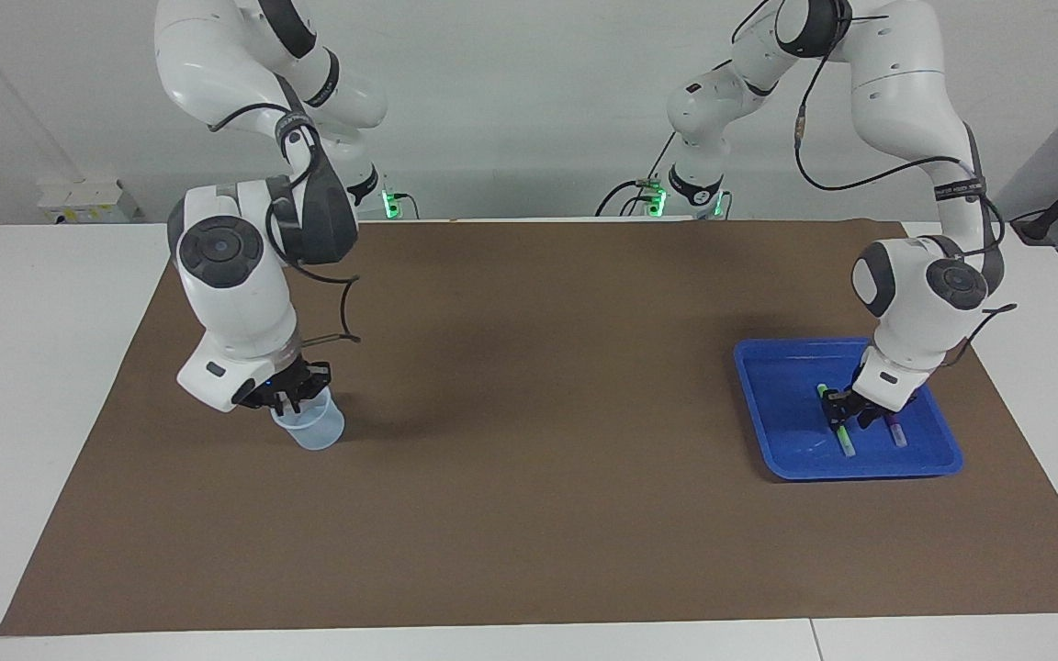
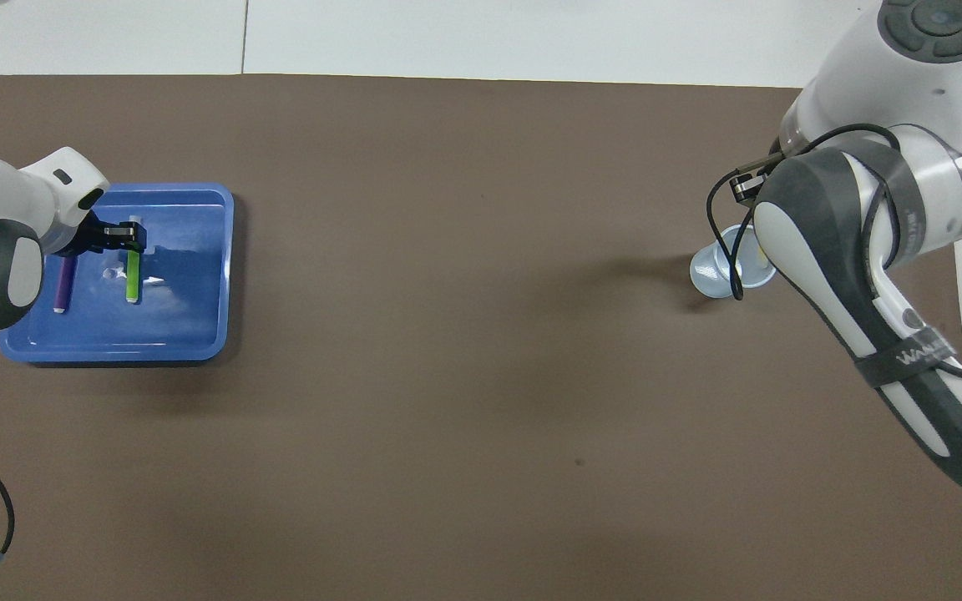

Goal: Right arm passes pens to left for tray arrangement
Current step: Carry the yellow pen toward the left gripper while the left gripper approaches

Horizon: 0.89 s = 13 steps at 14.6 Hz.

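Left arm bent down over blue tray (image 1: 768, 404) at left arm's end of desk (image 1: 529, 459); left end effector (image 1: 846, 411) low in tray, fingers either side of green pen (image 2: 133, 275), whether pinching or just released cannot tell. Purple pen (image 2: 63, 285) lies parallel beside green one in tray. Right arm folded steeply down; right end effector (image 1: 295, 393) at mouth of translucent cup (image 1: 316, 427), finger state cannot tell. Yellow pen (image 2: 758, 259) dimly visible in cup.

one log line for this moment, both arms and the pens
left gripper: down in blue tray at green pen | purple pen: in tray | right gripper: at cup mouth | yellow pen: at cup, whether in right gripper cannot tell
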{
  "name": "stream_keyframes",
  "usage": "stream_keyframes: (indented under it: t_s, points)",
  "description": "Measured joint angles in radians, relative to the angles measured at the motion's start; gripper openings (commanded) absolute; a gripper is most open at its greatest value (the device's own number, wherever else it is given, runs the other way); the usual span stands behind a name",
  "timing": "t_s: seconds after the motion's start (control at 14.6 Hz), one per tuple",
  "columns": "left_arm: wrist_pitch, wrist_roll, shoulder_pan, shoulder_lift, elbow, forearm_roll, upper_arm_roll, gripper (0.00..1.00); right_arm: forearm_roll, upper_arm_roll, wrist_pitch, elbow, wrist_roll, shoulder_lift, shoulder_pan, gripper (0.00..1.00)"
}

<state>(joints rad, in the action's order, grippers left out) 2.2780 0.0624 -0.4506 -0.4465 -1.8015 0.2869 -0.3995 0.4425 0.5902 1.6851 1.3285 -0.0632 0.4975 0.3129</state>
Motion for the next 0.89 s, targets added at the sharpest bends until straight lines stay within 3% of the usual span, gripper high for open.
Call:
stream_keyframes:
  t_s: [0.2,0.48,0.89]
  points:
    - [-0.023,0.001,0.000,0.001,0.016,-0.031,-0.004,0.83,-0.083,0.000,-0.001,-0.008,0.001,-0.061,0.039,0.00]
    - [-0.181,0.006,0.007,0.038,0.059,-0.177,-0.024,0.88,-0.115,0.005,-0.001,-0.012,-0.002,-0.134,0.050,0.00]
    - [-0.433,0.206,0.040,0.122,0.095,-0.331,-0.068,0.87,-0.231,0.057,0.037,-0.012,-0.299,-0.148,0.034,0.00]
